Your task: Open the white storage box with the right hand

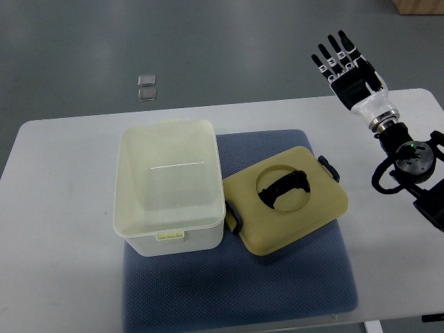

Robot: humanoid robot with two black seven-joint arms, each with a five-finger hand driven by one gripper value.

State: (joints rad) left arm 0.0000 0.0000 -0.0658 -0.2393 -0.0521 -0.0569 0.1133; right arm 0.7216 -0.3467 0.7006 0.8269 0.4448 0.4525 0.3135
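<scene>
Already lidless, white storage box (168,184)

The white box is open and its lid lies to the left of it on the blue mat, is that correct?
Not quite. In the top view the white box is open, but its lid lies to the right of it on the blue mat, not the left.

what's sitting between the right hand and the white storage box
The box's own lid lies right side up on the blue mat, between the right hand and the open white storage box. The hand is raised beyond the table's far right corner, fingers spread, holding nothing.
</scene>
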